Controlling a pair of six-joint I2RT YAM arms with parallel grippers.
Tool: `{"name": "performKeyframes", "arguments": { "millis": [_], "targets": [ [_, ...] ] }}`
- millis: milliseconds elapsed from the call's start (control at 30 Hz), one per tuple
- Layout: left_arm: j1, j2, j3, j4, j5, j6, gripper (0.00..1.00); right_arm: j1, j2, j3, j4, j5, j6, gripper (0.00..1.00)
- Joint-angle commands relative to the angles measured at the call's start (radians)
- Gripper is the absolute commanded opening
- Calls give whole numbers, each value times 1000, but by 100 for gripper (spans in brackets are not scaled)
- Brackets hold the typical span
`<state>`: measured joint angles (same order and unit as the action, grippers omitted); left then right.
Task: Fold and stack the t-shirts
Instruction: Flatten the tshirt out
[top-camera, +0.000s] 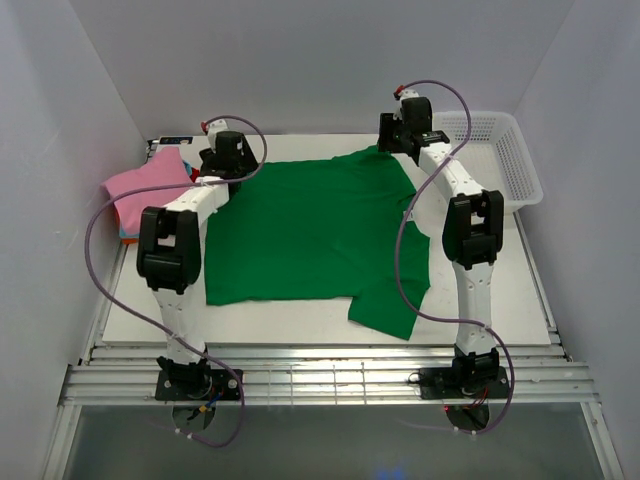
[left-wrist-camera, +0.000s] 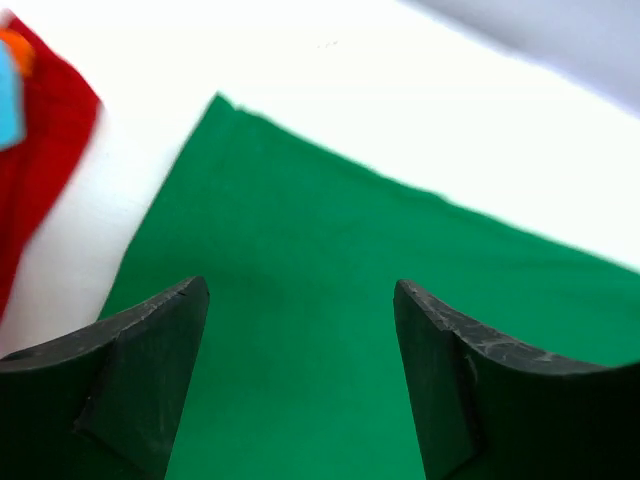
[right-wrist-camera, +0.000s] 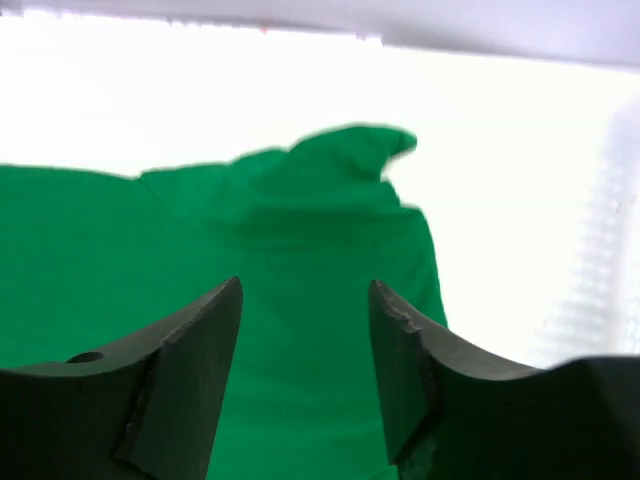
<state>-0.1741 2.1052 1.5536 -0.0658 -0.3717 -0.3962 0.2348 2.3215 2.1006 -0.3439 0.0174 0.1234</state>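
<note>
**Green shirt spread flat; both grippers released over its far edge**

Overhead view, read from left to right. At about 10 o'clock on the white table (top-camera: 500, 300) I see the pile of folded t-shirts (top-camera: 150, 188). A pink cloth square lies on top, and thin teal-blue and orange-red edges show beneath its near left corner.

Just right of the pile, the left gripper (left-wrist-camera: 300, 295) hangs over the far left corner of the bright green short-sleeved t-shirt (top-camera: 310, 230). In my left wrist view its two dark fingers (left-wrist-camera: 150, 350) stand wide apart with only green cloth showing between them, so it is released. I cannot tell whether the tips touch the fabric. A red fold of the pile shows at 9 o'clock in that view.

The green shirt lies spread flat across the table's centre, with one flap reaching toward 5 o'clock.

The right gripper (right-wrist-camera: 305, 300) sits over the shirt's far right corner, at about 1 o'clock. It is also released, jaws parted and holding nothing. A small raised peak of green cloth stands ahead of it at 12 o'clock in the right wrist view.

At 2 o'clock, beside that arm, stands the white plastic mesh basket (top-camera: 500, 160).
</note>
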Motion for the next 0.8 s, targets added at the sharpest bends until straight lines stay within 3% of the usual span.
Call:
{"name": "performKeyframes", "arguments": {
  "millis": [0,167,300,500,767],
  "targets": [
    [-30,-239,-97,109,25,-41,87,-9,21,27,141,-22,33,61],
    [-59,-480,-335,115,75,-186,87,-18,128,133,141,-23,70,65],
    [-171,-611,-522,149,74,-201,87,-22,203,183,175,-48,117,65],
    [-307,-717,-601,130,59,-199,87,-22,271,211,269,-22,156,65],
    [-375,-856,-705,104,19,-190,87,-42,263,220,332,6,179,65]
  ]
}}
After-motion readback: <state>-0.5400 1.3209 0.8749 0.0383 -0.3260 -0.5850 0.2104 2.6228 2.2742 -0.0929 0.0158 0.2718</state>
